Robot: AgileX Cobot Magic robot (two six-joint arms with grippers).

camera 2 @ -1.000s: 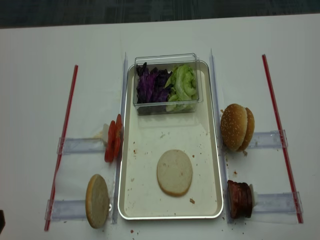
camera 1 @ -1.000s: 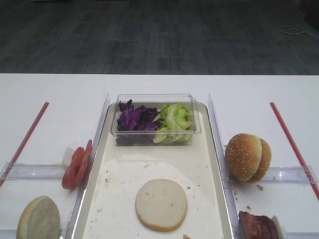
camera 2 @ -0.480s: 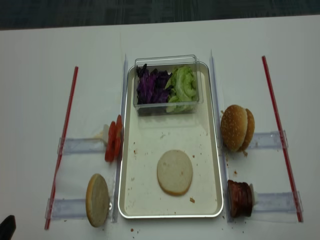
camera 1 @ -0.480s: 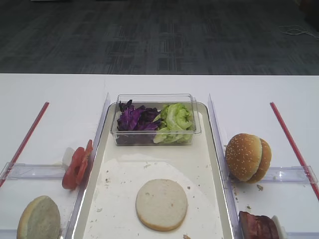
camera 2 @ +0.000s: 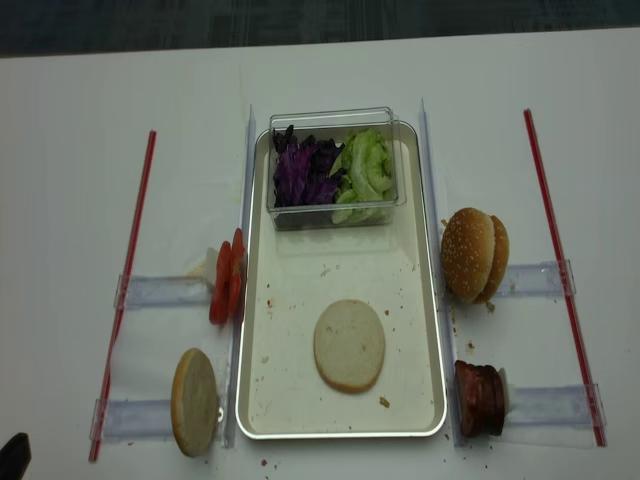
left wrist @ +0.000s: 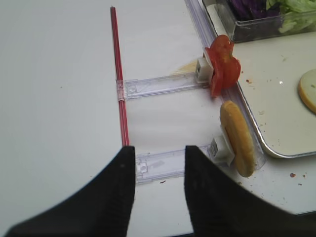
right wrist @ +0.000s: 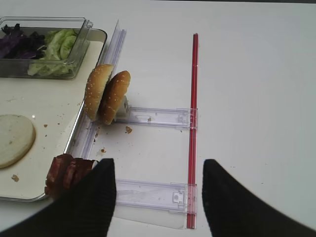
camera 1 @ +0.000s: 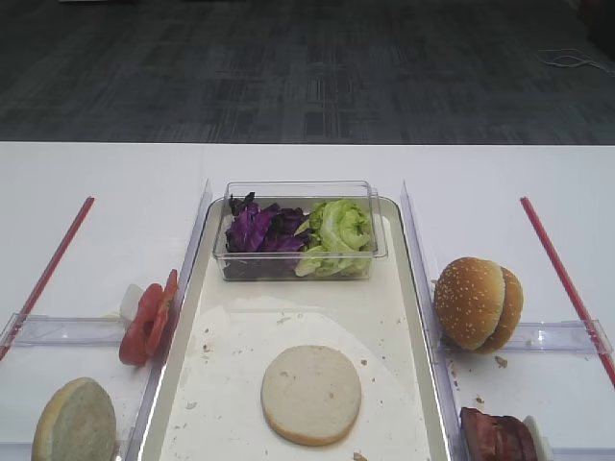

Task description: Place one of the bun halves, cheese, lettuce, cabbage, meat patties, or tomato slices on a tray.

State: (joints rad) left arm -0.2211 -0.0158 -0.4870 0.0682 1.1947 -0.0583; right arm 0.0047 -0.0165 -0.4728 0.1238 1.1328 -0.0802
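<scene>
A long silvery-rimmed tray runs down the middle of the table. A flat pale bun half lies on its liner. A clear box on the tray's far end holds purple cabbage and green lettuce. Left of the tray stand tomato slices and a second bun half on edge. Meat patties sit right of the tray. No cheese shows. My left gripper is open and empty above a clear rail, left of the upright bun half. My right gripper is open and empty, right of the patties.
Domed sesame-seeded buns stand on edge to the right of the tray. Red strips and clear plastic rails lie on the white table on both sides. The clear box fills the tray's far end.
The dark tip of my left gripper has edged a little further into the bottom-left corner of the overhead view. The food has not moved.
</scene>
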